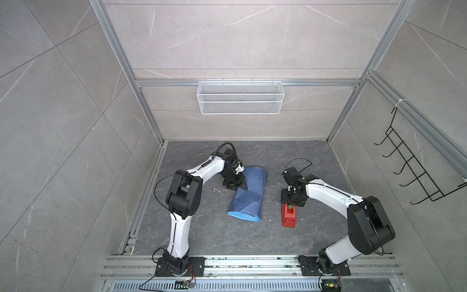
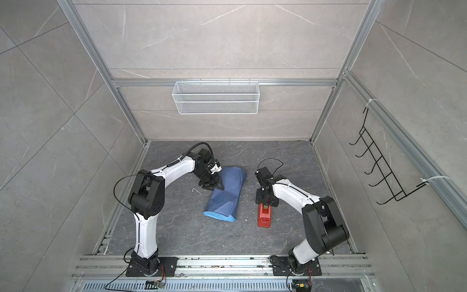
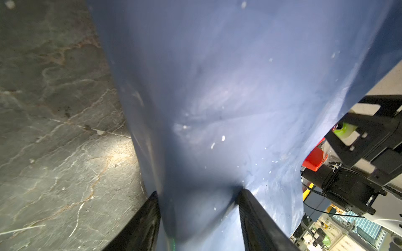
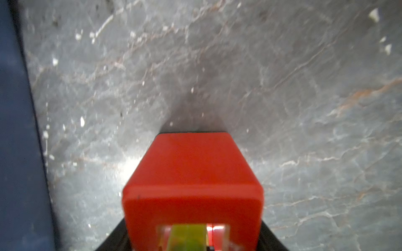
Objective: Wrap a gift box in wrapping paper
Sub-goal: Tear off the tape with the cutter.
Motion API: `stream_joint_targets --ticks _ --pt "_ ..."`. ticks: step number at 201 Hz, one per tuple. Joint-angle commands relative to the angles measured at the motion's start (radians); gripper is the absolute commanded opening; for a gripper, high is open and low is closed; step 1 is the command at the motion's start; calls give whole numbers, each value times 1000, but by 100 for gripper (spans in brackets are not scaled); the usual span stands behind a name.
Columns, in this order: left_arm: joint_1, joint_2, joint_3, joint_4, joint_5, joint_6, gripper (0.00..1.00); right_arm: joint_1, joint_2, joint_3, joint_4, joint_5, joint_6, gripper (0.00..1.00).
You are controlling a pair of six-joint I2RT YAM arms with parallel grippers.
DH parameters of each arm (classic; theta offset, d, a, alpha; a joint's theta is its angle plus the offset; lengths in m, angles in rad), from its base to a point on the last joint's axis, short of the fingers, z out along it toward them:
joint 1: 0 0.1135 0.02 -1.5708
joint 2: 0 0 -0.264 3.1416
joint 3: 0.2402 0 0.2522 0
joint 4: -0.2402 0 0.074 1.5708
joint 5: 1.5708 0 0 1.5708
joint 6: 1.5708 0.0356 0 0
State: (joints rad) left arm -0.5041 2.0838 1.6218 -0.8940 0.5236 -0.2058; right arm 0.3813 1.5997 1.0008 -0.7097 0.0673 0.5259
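Observation:
The wrapping paper (image 1: pixel 249 192) (image 2: pixel 225 194) lies folded into a long dark blue bundle mid-floor, its light blue face showing at the near end. The gift box is hidden, presumably inside the bundle. My left gripper (image 1: pixel 238 185) (image 2: pixel 214 185) is at the bundle's far left side. In the left wrist view its fingers (image 3: pixel 250 208) straddle the paper (image 3: pixel 217 87), but the left gripper (image 3: pixel 199 193) is part open, not shut on it. My right gripper (image 1: pixel 290 204) (image 4: pixel 193 239) is closed round the far end of the red tape dispenser (image 1: pixel 289 217) (image 4: pixel 191 169).
A white mesh basket (image 1: pixel 240 97) hangs on the back wall and a black wire rack (image 1: pixel 414 164) on the right wall. Small white scraps (image 1: pixel 217 191) dot the grey stone floor. Aluminium rails (image 1: pixel 252 263) carry both arm bases along the front edge.

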Motion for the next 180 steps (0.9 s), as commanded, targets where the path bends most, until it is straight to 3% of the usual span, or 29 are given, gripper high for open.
stream_joint_targets --ticks 1,25,59,83,101,137,161,180 --pt "-37 66 -44 54 -129 -16 58 -45 68 88 51 58 -14 50" --pt "-38 65 -45 53 -133 -12 58 -101 149 169 70 86 -9 54" --pt "-39 64 -59 62 -133 -14 58 -167 238 254 82 23 -18 65" --pt "-44 62 -43 51 -144 -7 58 -192 179 264 63 -49 -26 80" --pt "-44 56 -58 59 -140 -10 59 -225 82 244 54 -125 -43 84" --pt "-45 55 -60 63 -139 -14 58 -307 -125 141 49 -321 -68 81" --pt "-48 58 -64 70 -128 -18 58 -333 -192 40 95 -464 -77 71" --pt "-53 55 -56 62 -138 -15 59 -378 -202 -57 173 -568 -47 57"
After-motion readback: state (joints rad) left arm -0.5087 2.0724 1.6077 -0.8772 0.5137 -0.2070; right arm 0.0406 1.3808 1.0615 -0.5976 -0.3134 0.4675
